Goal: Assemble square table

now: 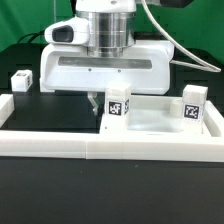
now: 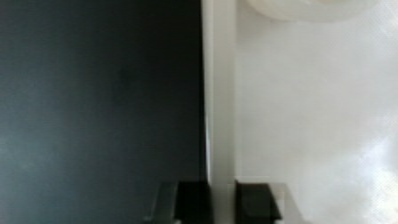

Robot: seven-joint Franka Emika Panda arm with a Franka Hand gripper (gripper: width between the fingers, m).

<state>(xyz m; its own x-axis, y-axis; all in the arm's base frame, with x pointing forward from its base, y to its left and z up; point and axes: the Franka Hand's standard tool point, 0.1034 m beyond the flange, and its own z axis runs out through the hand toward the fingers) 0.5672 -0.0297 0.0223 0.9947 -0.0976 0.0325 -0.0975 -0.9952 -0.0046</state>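
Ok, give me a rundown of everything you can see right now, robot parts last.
slab: one, white, on the table toward the exterior view's right.
tagged blocks: three, white; one at the exterior view's left, two at the slab, on it or behind it, cannot tell. No fourth in view.
border wall: one, white, across the front and up both sides.
table: one, black, under everything.
arm: one, white, above the middle.
gripper: one, black fingers, shut on the slab's thin edge.
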